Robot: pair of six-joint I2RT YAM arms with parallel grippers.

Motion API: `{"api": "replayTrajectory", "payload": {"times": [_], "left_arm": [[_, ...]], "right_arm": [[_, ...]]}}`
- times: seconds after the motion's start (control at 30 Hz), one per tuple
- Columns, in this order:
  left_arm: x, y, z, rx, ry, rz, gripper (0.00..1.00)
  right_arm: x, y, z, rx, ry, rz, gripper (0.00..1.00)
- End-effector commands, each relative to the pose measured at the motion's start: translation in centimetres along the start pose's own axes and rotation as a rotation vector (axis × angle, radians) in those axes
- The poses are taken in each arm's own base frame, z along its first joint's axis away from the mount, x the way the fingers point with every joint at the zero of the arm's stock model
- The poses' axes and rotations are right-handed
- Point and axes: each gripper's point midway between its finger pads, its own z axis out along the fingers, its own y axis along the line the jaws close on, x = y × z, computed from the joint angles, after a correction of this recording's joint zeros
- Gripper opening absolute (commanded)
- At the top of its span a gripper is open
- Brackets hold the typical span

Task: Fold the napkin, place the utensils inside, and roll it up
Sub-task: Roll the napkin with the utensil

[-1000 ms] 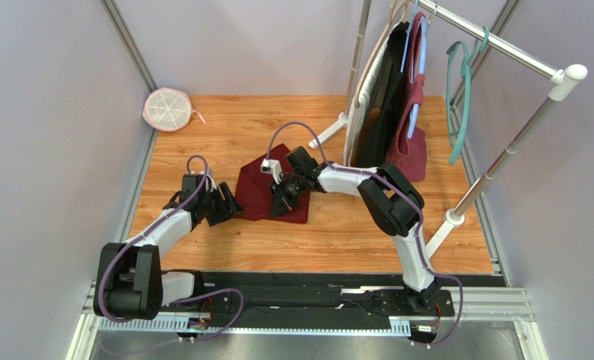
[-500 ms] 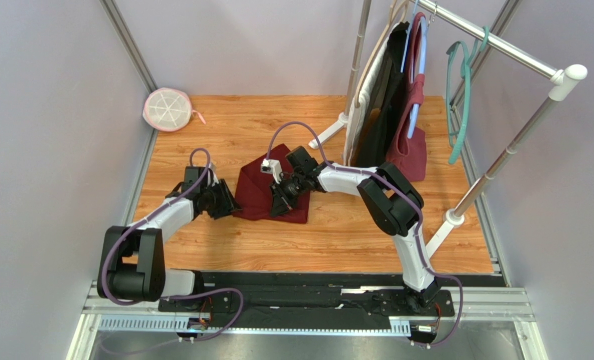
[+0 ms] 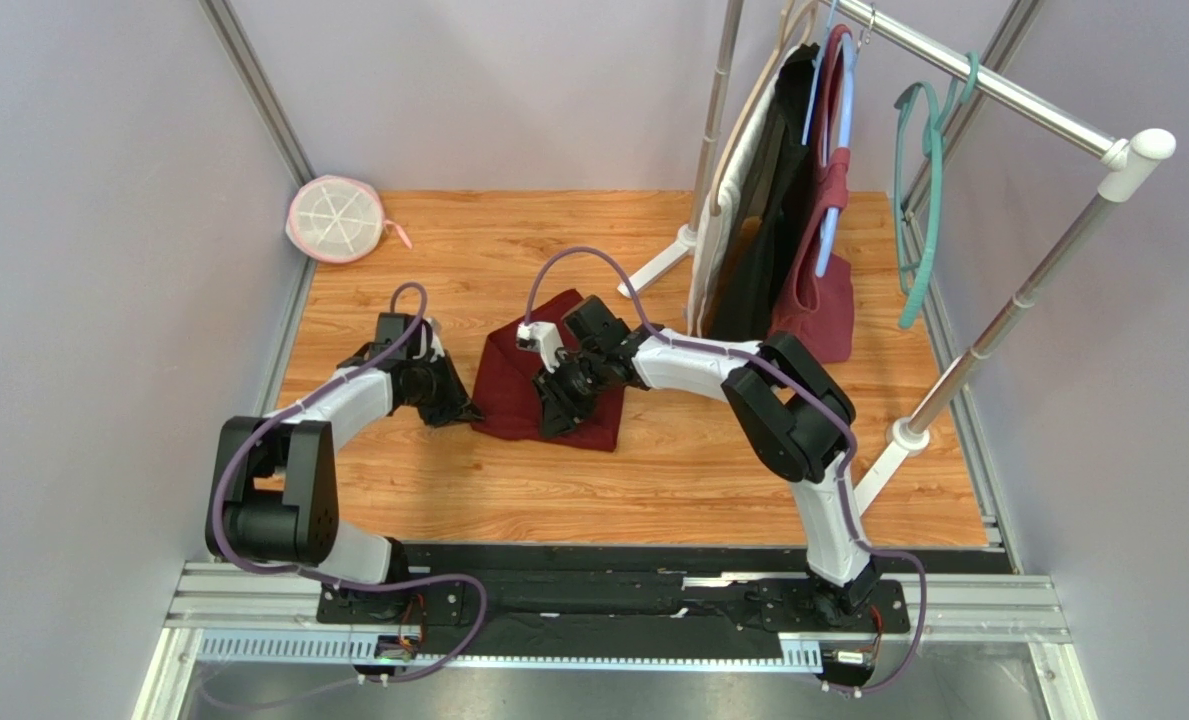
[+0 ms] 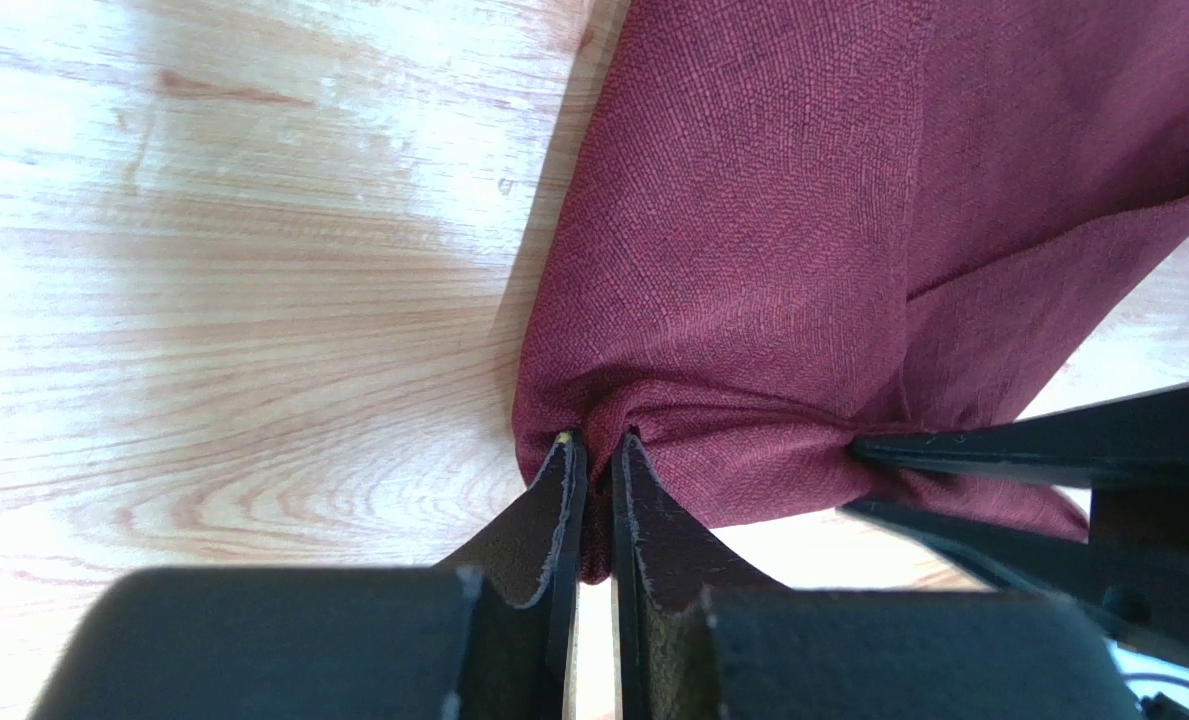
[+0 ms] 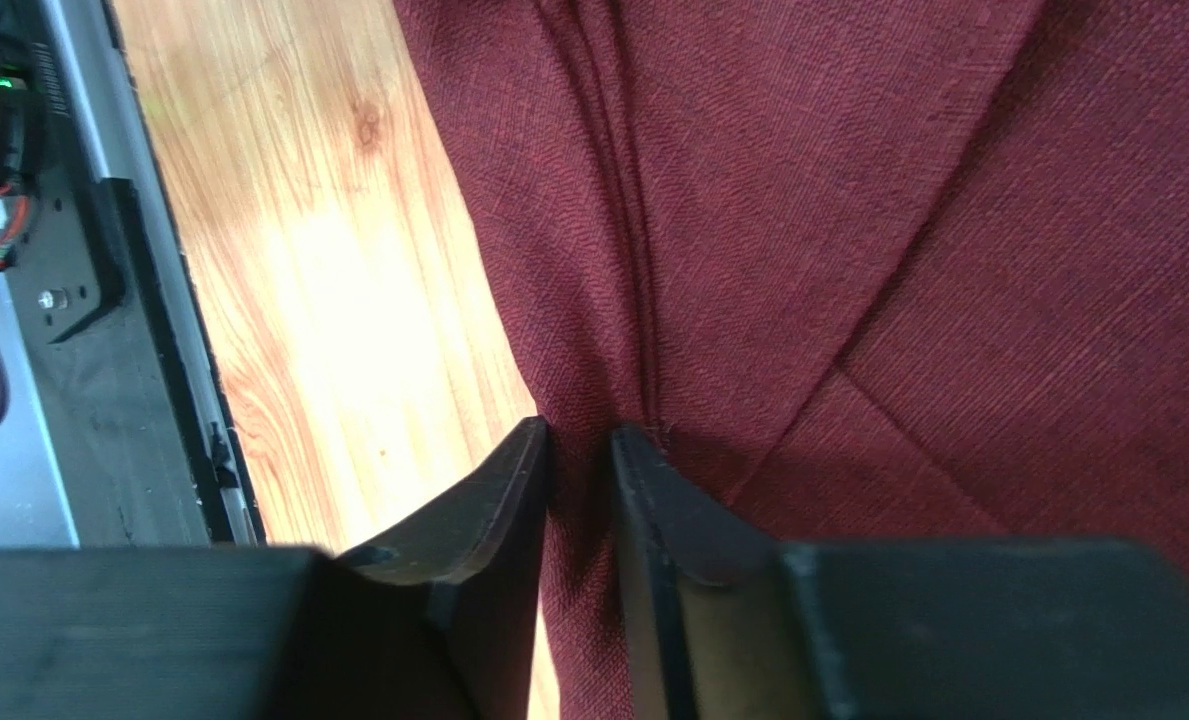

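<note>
My left gripper [image 4: 593,444] is pinched shut on the bunched left corner of the napkin [image 4: 796,225] lying mid-table [image 4: 180,300], and my right gripper [image 5: 579,438] sits narrow astride a crease, can't tell if it's gripping.

Open tabletop [image 3: 675,480] nearward of napkin [image 3: 504,387]; clothes rack [image 3: 1006,89] at far right.

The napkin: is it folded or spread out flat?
Folded, not flat. The napkin shows overlapping layers with a diagonal fold edge, and the left gripper pinches a bunched edge of it.
</note>
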Motion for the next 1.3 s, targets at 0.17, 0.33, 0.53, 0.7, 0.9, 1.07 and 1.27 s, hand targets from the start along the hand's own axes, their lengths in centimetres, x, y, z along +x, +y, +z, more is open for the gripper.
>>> {"api": "replayTrajectory", "payload": {"times": [0.17,0.33,0.53,0.7,0.9,1.07,1.27], "left_arm": [[-1.3,-0.5,-0.1,-0.008,0.018,0.025,0.0],[-1.1,-0.8,0.2,0.003,0.057,0.023,0.0],[-1.2,-0.9,0.2,0.007,0.061,0.024,0.0],[-1.2,-0.9,0.2,0.007,0.063,0.023,0.0],[-1.2,-0.9,0.2,0.007,0.063,0.025,0.0],[-1.3,-1.0,0.2,0.009,0.06,0.027,0.0],[-1.3,-1.4,0.2,0.039,0.059,0.034,0.0]], "right_arm": [[-4.6,3.0,-2.6,0.292,-0.133,-0.26,0.49],[-4.9,4.1,-1.6,0.482,-0.211,-0.492,0.51],[-3.8,4.0,0.3,0.571,-0.199,-0.606,0.51],[-3.1,2.3,1.0,0.672,-0.188,-0.668,0.51],[-1.8,0.2,2.0,0.743,-0.13,-0.724,0.51],[-0.5,-1.0,2.9,0.755,-0.065,-0.719,0.48],[2.5,-1.7,4.0,0.674,0.048,-0.654,0.27]]}}
